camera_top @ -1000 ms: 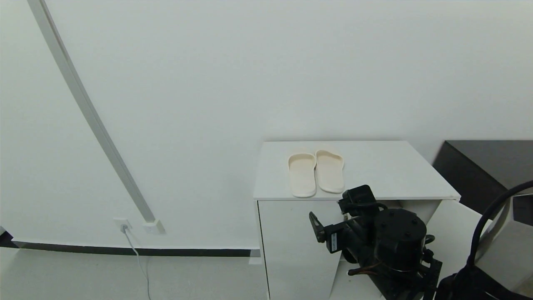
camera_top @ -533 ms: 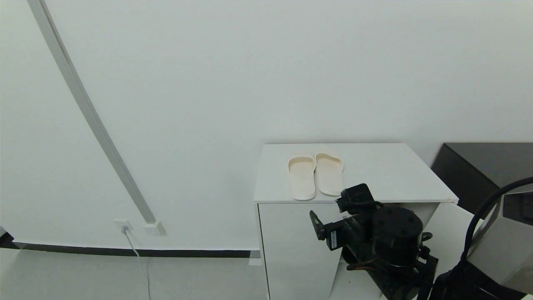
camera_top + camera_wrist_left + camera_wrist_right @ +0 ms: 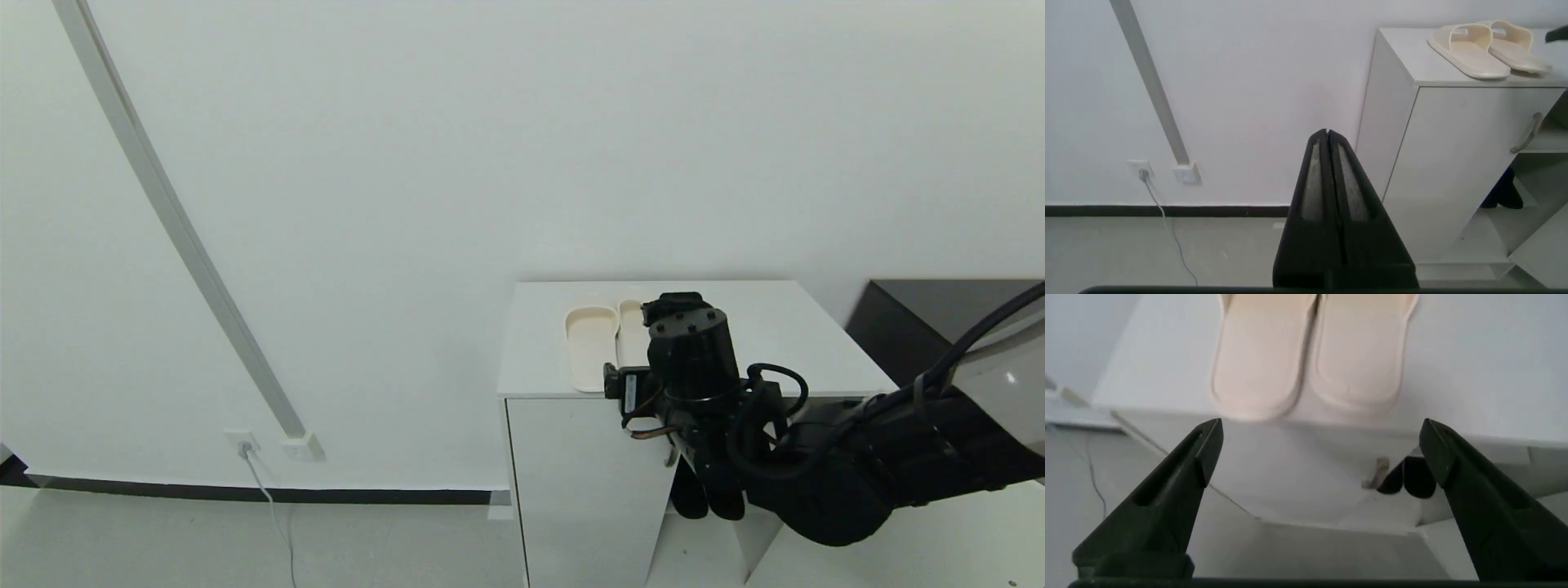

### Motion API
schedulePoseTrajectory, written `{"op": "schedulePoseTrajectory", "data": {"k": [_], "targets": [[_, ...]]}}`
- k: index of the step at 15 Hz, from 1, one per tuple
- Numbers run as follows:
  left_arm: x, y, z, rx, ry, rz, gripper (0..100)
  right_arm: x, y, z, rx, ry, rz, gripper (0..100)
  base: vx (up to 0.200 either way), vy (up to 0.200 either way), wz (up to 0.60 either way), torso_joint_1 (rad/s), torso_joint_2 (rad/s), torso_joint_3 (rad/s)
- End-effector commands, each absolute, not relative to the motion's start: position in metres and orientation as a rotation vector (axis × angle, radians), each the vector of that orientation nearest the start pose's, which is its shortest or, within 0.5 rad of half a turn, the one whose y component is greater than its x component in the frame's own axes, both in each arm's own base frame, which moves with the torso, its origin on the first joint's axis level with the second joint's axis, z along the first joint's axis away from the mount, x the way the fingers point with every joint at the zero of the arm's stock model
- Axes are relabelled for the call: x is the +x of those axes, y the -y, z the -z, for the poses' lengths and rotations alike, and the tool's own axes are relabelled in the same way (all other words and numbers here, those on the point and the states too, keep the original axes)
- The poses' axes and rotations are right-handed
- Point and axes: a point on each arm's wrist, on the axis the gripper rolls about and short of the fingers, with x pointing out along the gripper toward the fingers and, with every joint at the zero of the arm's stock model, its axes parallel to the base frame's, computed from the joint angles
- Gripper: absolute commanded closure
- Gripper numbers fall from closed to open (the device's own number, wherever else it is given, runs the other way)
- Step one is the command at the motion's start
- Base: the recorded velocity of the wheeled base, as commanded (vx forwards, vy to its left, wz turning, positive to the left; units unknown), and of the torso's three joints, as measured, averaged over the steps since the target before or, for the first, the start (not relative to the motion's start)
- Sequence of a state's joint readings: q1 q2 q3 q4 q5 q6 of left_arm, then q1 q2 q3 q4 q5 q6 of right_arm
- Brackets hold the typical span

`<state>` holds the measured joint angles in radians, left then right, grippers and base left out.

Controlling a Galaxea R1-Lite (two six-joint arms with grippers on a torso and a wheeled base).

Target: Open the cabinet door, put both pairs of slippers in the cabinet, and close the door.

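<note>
Two fingers of our right gripper (image 3: 1320, 433) are spread wide, hovering by the cabinet (image 3: 759, 335) front edge and aimed at the cream pair (image 3: 1266, 351) on top, so we judge grabbing it is next. Inside sits the dark pair (image 3: 706, 490). Our left gripper (image 3: 1328, 139) is pinched closed, parked well apart, out of the way.

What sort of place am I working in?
Probably a bare indoor room set up like a home entryway. A white shoe cabinet stands against a plain white wall, with cream slippers on top and a dark pair inside. A socket sits low on the wall.
</note>
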<state>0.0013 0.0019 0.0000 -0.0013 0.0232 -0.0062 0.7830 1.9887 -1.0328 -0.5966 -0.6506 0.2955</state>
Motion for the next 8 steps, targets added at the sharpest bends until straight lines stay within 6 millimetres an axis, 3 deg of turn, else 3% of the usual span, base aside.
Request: {"op": "schedulePoseTrajectory", "data": {"k": [1, 8], "targets": [[-0.023, 0.0, -0.076, -0.008, 0.0, -0.025, 100, 0.275, -0.256, -0.149, 0.077, -0.27, -0.093, 0, 0.2, 0.0, 0.0, 0.002, 0.0, 0.002], [-0.023, -0.001, -0.076, -0.009, 0.0, -0.026, 100, 0.279, -0.26, -0.116, 0.059, -0.312, -0.083, 0, 0.2, 0.0, 0.0, 0.004, 0.0, -0.001]]}}
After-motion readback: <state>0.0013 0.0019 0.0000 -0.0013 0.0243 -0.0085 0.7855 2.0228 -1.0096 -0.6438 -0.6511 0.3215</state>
